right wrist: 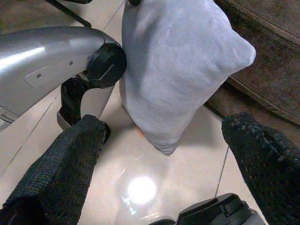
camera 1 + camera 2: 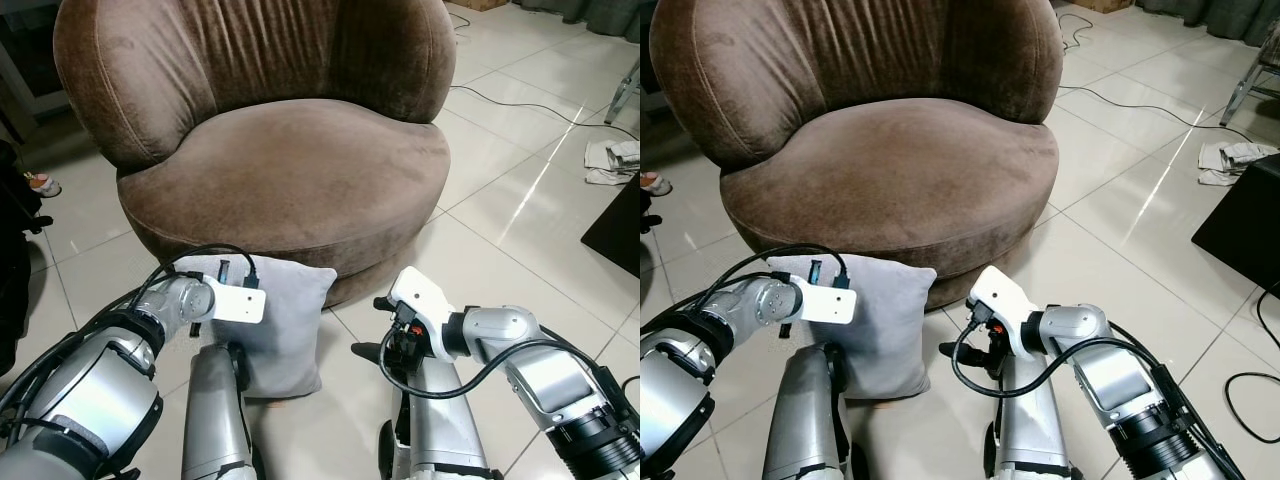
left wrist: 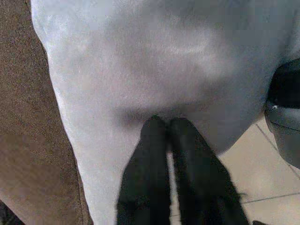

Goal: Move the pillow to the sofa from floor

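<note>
A grey pillow (image 2: 290,320) stands on edge on the tiled floor and leans against the base of the round brown sofa (image 2: 290,170). My left gripper (image 3: 166,123) is shut, its tips pressed into the pillow's (image 3: 164,61) face on the left side; no fabric shows between the fingers. Its white wrist housing (image 2: 238,304) lies across the pillow's upper left corner. My right gripper (image 2: 372,328) hangs open low over the floor, a short way right of the pillow. In the right wrist view the pillow (image 1: 178,70) stands ahead of the spread fingers (image 1: 70,159), apart from them.
My silver legs (image 2: 215,410) stand right in front of the pillow. A black cable (image 2: 520,105) runs over the tiles at the back right, with crumpled cloth (image 2: 612,160) and a dark box (image 2: 620,225) at the right edge. A shoe (image 2: 42,183) lies at the left.
</note>
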Motion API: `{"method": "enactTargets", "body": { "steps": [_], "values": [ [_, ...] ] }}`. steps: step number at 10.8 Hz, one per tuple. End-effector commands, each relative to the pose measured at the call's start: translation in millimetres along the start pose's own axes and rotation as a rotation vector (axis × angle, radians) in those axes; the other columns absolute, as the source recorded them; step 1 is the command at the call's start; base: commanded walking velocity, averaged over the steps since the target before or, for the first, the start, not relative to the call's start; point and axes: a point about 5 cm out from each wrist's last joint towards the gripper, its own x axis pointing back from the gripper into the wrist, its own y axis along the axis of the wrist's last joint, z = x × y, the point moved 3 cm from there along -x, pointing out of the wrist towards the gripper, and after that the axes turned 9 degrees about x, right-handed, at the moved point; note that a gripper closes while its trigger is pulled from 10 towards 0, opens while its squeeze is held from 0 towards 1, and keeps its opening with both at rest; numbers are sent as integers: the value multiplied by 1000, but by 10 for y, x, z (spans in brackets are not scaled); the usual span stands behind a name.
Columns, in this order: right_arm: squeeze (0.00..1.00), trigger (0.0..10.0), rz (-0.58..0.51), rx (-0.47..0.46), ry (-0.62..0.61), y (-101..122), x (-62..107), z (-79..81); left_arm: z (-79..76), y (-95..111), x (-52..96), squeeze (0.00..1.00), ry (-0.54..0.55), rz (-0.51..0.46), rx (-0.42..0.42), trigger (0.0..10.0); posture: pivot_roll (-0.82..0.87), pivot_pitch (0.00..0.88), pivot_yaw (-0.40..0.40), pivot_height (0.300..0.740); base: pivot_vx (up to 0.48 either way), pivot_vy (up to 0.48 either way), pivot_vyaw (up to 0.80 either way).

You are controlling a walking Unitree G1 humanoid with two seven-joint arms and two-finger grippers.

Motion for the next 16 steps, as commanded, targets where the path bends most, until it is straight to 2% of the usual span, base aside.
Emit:
{"method": "enactTargets", "body": {
  "steps": [1,6,7,12,13,16],
  "values": [
    [0,10000,5,19,3,11,-3,-9,15,-10,4,1000,4,10,-12,10000,-152,28,26,422,0,0,0],
    [0,10000,14,25,3,-6,6,-15,3,-7,-4,1000,-1,17,-6,10000,-158,22,24,422,0,0,0],
    [0,10000,15,26,4,-3,5,-14,-4,-18,-2,0,-8,19,9,0,-158,23,22,422,0,0,0],
    [0,10000,22,26,4,-21,3,-12,35,1,5,0,8,12,-7,0,-159,23,24,422,0,0,0],
    [0,10000,23,27,4,-22,1,-7,46,12,-3,1000,29,17,-25,10000,-160,24,24,422,0,0,0],
    [0,10000,28,24,4,-37,7,2,38,9,-6,1000,27,20,-25,10000,-161,27,25,422,0,0,0]
  ]
}}
